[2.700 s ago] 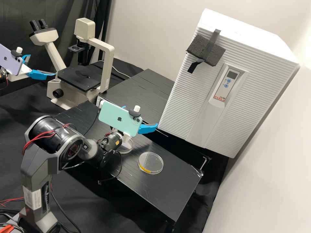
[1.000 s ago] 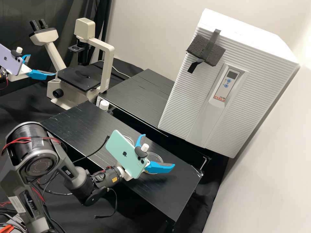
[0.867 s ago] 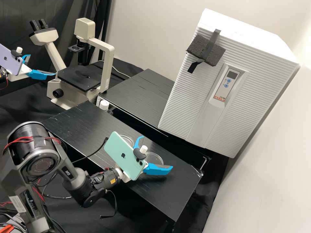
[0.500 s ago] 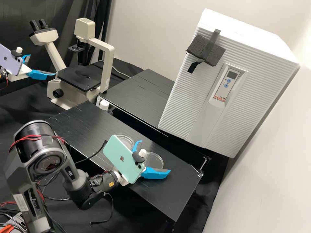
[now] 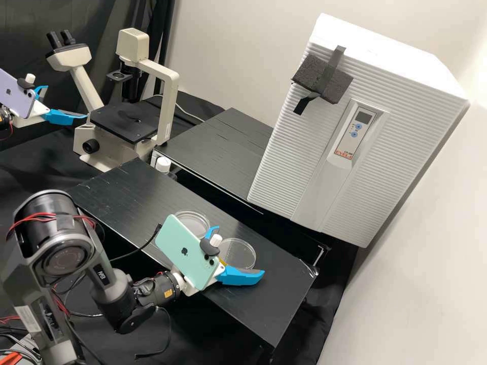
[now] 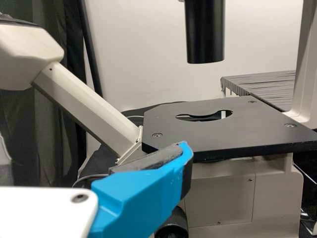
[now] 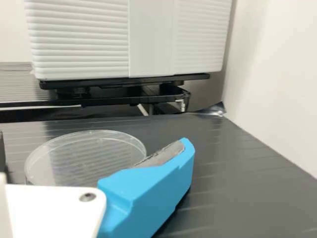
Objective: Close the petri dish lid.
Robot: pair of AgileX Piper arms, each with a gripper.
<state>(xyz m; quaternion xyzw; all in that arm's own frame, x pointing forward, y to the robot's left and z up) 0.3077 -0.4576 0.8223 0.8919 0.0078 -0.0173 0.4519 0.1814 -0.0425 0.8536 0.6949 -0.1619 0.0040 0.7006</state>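
Closing is not done yet, as I judge: two clear round pieces lie apart on the black bench [image 5: 284,299], and nothing looks fitted together. One of them, the petri dish piece [image 7: 81,158] with a yellow mark at its rim, is just ahead of my right gripper [image 5: 241,250], near the fingertips and in line with the opening; the second round piece [image 5: 190,221] is outside this opening, to its left side. Which one is the lid, I cannot tell. My right gripper is wide open and has hold of nothing. My left gripper [image 5: 66,102] is also open and without load, with the microscope [image 6: 213,126] ahead of it. So I think there remain the grasp, the lift, the placing of lid over base, and the release. Compared with the earliest frame, my right gripper has come down from higher above the bench toward the marked piece, and since the last one it has drawn slightly back. The two pieces and my left gripper stay where they were.
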